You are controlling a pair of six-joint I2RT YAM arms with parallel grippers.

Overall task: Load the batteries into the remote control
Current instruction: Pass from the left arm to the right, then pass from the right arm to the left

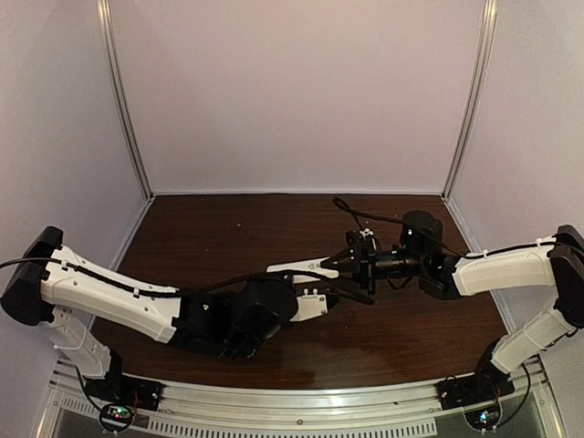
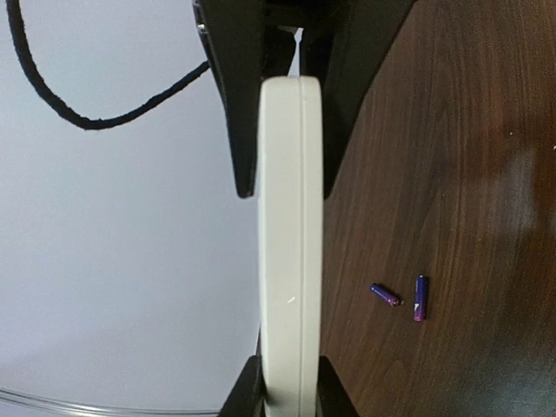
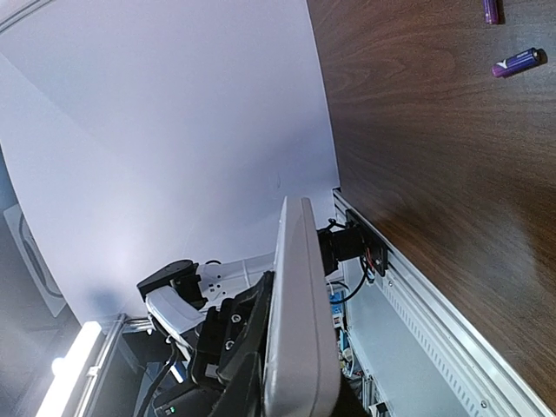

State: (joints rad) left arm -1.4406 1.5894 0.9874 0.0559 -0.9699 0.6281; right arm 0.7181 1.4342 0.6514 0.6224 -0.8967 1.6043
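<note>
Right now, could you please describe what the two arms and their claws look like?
Both the left arm and right arm have white shells, black joints and black cables running along them. The left claw and right claw have plain black fingers.

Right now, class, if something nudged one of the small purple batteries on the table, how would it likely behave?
The batteries are slim cylinders lying on their sides on the smooth table, so a sideways nudge would probably roll one. Being tiny, they look light and perhaps awkward to pinch.
</note>
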